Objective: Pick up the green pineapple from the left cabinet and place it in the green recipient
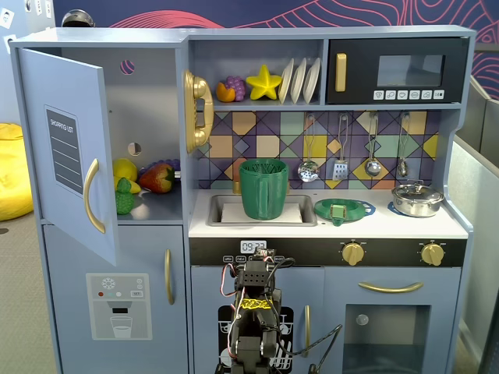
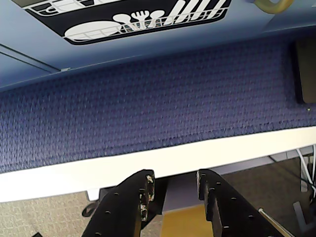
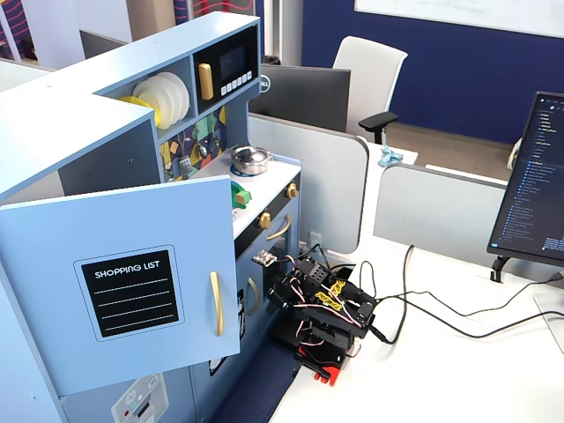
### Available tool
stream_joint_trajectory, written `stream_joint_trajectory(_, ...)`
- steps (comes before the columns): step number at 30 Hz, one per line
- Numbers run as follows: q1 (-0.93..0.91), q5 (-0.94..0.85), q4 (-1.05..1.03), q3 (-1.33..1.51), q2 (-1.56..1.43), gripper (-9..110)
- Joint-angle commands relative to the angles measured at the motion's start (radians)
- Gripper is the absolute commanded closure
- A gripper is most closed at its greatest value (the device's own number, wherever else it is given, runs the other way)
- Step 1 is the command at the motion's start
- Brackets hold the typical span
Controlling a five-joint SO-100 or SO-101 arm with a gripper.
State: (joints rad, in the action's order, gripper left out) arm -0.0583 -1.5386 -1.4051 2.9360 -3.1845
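The green pineapple (image 1: 123, 196) lies on the shelf of the left cabinet (image 1: 152, 101), whose door (image 1: 66, 156) with the shopping list stands open. It sits beside a yellow lemon (image 1: 125, 169) and a red strawberry (image 1: 158, 178). The green recipient (image 1: 263, 188), a tall ribbed cup, stands in the sink. My arm (image 1: 253, 312) is folded low in front of the kitchen, far below both. My gripper (image 2: 175, 178) is open and empty, pointing at the blue mat and the white table edge. In the side fixed view the open door (image 3: 123, 291) hides the cabinet's inside.
A flat green dish (image 1: 341, 209) and a metal pot (image 1: 417, 199) sit on the counter right of the sink. Utensils hang above them. The black microwave (image 1: 398, 72) is at the top right. Cables trail from the arm (image 3: 322, 308) across the white desk.
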Motion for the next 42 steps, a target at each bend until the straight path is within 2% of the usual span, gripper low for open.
stream_joint_trajectory(1, 0.164, 0.041, -0.124, 0.06, 0.009, 101)
stream_joint_trajectory(9, 0.143, 0.054, -0.123, 0.06, 0.008, 101)
stream_joint_trajectory(13, 0.241, 0.097, -0.051, 0.058, 0.011, 101)
stream_joint_trajectory(15, 0.324, 0.132, 0.095, 0.052, 0.021, 101)
stream_joint_trajectory(23, 0.624, -0.072, 0.933, -0.091, 0.282, 101)
stream_joint_trajectory(29, 0.746, -0.086, 1.049, -0.407, 0.453, 88)
stream_joint_trajectory(34, 0.736, -0.077, 1.238, -0.532, 0.572, 75)
stream_joint_trajectory(42, 0.785, -0.138, 1.428, -0.535, 0.624, 74)
